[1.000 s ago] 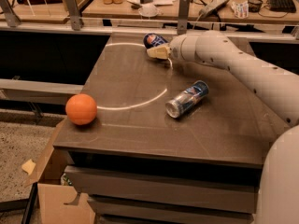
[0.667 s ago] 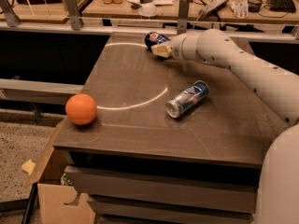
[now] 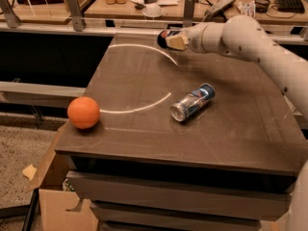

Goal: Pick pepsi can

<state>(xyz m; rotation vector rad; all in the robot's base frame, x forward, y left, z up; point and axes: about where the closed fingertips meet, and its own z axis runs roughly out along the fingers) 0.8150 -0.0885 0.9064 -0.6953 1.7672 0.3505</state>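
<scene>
The short, stout dark blue pepsi can [image 3: 164, 35], with a trace of red and white on its side, is at the far edge of the dark grey-brown bench [image 3: 231, 138], right at the tip of the beige-padded end effector [image 3: 171, 39]. The robot's white arm [image 3: 250, 37] stretches across from the right side to reach it. The end effector looks clamped on the pepsi can, with one beige pad lying against the can's side and the can's dark end sticking out to the left. On that evidence the reach and the grasp are likely done. What remains is at most the completion of the lift: the can already hangs clear of the bench. The other objects sit well apart from the grasp. A slim silver and light-blue can [image 3: 192, 102] lies on its side near the middle of the bench, and a round orange ball [image 3: 83, 112] sits near the left front corner. Neither would be in the way of a straight upward lift.
</scene>
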